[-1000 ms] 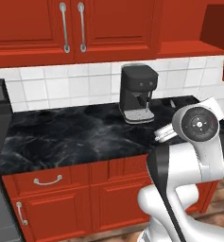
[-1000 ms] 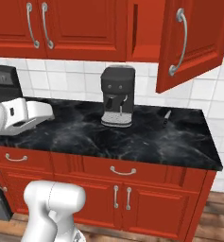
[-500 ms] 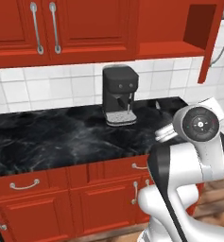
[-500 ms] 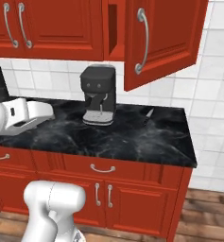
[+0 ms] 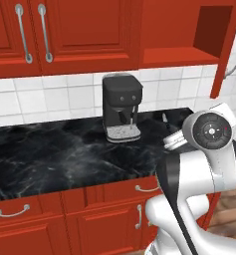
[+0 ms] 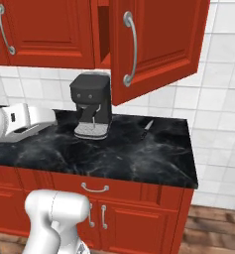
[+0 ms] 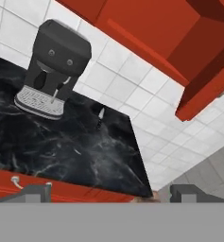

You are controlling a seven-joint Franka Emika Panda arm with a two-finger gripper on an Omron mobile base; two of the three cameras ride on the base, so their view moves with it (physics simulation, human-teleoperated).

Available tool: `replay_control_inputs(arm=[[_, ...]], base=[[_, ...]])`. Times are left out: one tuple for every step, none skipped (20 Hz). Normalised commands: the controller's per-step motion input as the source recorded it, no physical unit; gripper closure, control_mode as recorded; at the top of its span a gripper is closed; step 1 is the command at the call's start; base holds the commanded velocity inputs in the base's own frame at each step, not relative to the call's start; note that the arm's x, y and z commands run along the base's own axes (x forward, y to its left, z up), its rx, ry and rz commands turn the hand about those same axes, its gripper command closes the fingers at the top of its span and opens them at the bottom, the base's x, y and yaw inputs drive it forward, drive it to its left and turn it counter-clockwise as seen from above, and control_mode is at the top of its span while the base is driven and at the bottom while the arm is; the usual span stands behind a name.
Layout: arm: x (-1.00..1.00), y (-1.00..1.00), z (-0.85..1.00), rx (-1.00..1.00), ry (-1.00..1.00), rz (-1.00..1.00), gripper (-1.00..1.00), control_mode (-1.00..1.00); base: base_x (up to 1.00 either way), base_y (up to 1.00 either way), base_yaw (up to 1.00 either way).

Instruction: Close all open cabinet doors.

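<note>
Looking up, you see one red cabinet door point(image 6: 156, 47) swung wide open above the coffee machine point(image 6: 91, 105); your gripper point(image 7: 108, 194) holds nothing, jaws spread wide.

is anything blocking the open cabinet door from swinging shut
Nothing visible does. The open cabinet door hangs swung out above the counter, and the coffee machine stands lower, beneath the cabinet, below the door's bottom edge. The open gripper is low, by the counter's edge.
</note>
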Motion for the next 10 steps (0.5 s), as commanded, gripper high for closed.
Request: replay_control_inputs(arm=[[0.00,0.00,0.00,0.00,0.00,0.00,-1.00,1.00],[0.00,0.00,0.00,0.00,0.00,0.00,-1.00,1.00],[0.00,0.00,0.00,0.00,0.00,0.00,-1.00,1.00],[0.00,0.00,0.00,0.00,0.00,0.00,-1.00,1.00],[0.00,0.00,0.00,0.00,0.00,0.00,-1.00,1.00],[0.00,0.00,0.00,0.00,0.00,0.00,-1.00,1.00],[0.00,0.00,0.00,0.00,0.00,0.00,-1.00,1.00],[0.00,0.00,0.00,0.00,0.00,0.00,-1.00,1.00],[0.00,0.00,0.00,0.00,0.00,0.00,-1.00,1.00],[0.00,0.00,0.00,0.00,0.00,0.00,-1.00,1.00]], base=[[0.64,-0.14,0.00],[0.58,-0.09,0.00],[0.50,-0.03,0.00],[0.48,0.00,0.00],[0.44,0.00,0.00],[0.41,0.00,0.00],[0.44,0.00,0.00],[0.49,0.00,0.00],[0.47,-0.01,0.00],[0.41,-0.01,0.00]])
